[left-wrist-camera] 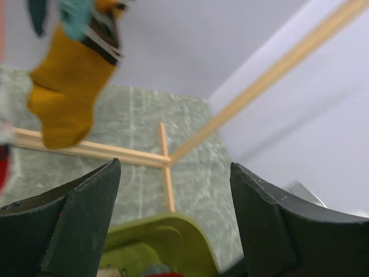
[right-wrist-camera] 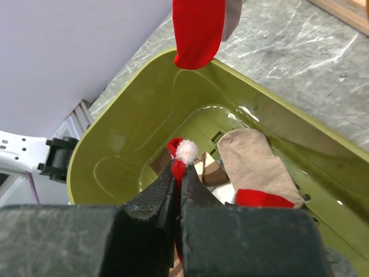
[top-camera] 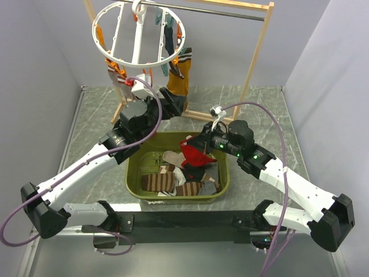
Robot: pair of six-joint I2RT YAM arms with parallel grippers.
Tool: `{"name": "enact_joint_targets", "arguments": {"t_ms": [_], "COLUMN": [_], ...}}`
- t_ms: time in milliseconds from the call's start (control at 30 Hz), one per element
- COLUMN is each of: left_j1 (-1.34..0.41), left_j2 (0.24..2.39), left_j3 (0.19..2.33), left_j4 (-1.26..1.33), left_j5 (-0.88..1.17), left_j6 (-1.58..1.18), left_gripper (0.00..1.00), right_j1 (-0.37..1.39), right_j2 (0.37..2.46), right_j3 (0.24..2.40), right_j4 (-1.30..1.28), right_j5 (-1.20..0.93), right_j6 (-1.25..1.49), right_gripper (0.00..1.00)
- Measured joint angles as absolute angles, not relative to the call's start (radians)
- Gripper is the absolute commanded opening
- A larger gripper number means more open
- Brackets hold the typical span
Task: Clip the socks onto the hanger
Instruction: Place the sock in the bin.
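Socks (top-camera: pixel 172 157): one red sock (top-camera: pixel 196 151) pinched in the closed right gripper (right-wrist-camera: pixel 179 172), two striped socks (top-camera: pixel 158 182) in the bin (top-camera: pixel 134 173) beneath; one mustard sock (left-wrist-camera: pixel 63 86) on the hanger (top-camera: pixel 137 43), in front of the open left gripper (left-wrist-camera: pixel 174 167).

An olive-green plastic tub (top-camera: pixel 132 173) stands on the grey marbled table (top-camera: pixel 259 109), before a wooden rack (top-camera: pixel 258 52) with a metal rod (top-camera: pixel 230 14).
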State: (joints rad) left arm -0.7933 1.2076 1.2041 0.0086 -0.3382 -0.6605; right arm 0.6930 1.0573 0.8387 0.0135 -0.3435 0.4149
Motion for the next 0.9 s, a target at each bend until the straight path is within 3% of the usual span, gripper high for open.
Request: {"name": "enact_joint_targets", "arguments": {"t_ms": [233,600,900], "left_j1": [-0.658,-0.649,-0.649], "left_j2": [1.217,1.19,1.157], "left_j3": [1.207,1.206,1.206], "left_j4": [0.014,0.019,0.019], "left_j5": [-0.303,-0.194,-0.169], "left_j6": [-0.648,-0.62,-0.594], "left_gripper": [0.83,0.82,0.83], "right_j1": [0.722,0.783,0.788], "right_j2": [1.058,1.123,0.926], "right_j3": [0.834,0.884,0.978], "right_j4": [-0.027,-0.186,-0.202], "right_j5": [-0.334,-0.315,-0.197], "right_j6": [0.334,0.273,0.323], "right_gripper": [0.0,0.0,0.0]}}
